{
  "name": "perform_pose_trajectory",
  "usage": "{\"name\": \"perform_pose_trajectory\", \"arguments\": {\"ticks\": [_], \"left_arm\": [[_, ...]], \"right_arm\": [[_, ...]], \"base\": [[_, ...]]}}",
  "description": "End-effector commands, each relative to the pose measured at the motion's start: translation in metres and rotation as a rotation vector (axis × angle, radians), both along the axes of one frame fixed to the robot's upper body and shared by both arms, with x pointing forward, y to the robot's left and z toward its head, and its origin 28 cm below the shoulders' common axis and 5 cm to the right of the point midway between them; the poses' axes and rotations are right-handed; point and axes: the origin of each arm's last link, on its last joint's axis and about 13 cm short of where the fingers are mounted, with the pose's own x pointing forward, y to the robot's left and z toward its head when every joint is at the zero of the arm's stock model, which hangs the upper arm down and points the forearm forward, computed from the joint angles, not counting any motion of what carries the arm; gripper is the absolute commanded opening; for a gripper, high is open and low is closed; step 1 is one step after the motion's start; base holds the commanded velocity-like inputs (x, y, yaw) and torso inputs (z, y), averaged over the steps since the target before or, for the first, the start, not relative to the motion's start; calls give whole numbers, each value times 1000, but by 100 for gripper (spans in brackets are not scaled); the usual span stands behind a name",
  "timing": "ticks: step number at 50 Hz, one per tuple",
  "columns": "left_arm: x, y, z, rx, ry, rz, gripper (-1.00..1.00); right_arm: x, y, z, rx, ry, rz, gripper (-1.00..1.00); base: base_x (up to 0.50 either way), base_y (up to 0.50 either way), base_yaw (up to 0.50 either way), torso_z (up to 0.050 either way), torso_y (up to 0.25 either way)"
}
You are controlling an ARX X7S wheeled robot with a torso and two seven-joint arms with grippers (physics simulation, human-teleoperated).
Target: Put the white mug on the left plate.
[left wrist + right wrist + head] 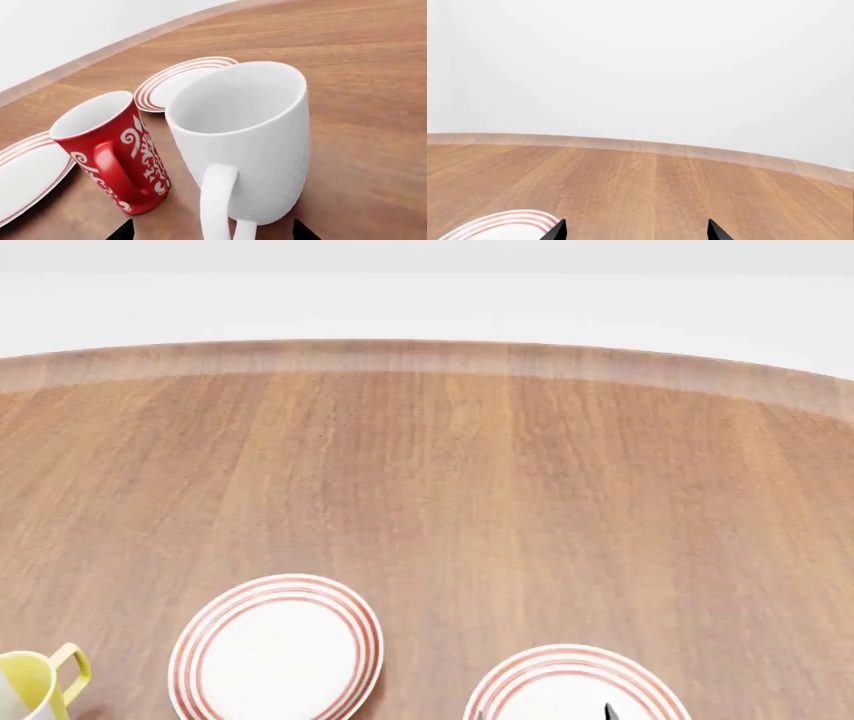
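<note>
White mug (243, 145) upright and empty on wooden table (360, 100), just ahead of left gripper (213, 232) spread wide, handle between tips; red mug (113, 150) empty, close beside. Beyond, ringed plates bare: left plate (278, 650) and right plate (574, 688), cut off in head view. Right gripper (637, 231) wide, only tips visible; yellow-handled mug (34, 685) mostly cropped.

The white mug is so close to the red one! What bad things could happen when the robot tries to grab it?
1. The red mug stands right beside the white mug, so the left gripper closing in might bump it and tip it over.
2. The handle faces the gripper; a finger could catch it and twist the mug.
3. The head view misses the white mug entirely, so guiding it to the left plate may be harder.
</note>
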Motion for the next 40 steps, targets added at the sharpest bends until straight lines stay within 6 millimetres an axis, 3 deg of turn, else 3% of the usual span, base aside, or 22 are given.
{"name": "perform_pose_trajectory", "arguments": {"ticks": [1,18,19,33,40], "left_arm": [[2,-1,-3,-5,6,0,100],[8,-3,-5,-20,12,-1,100],[9,-3,-5,-26,9,5,-100],[6,0,-1,-39,5,21,-100],[-9,-1,7,-57,-34,21,-100]], "right_arm": [[0,0,0,0,0,-1,100],[0,0,-1,0,-1,-2,100],[0,-1,-1,0,-1,-4,100],[0,-1,0,2,-2,-5,100],[0,-1,0,4,-4,-5,100]], "base": [[0,0,0,0,0],[0,0,0,0,0],[0,0,0,0,0],[0,0,0,0,0],[0,0,0,0,0]]}}
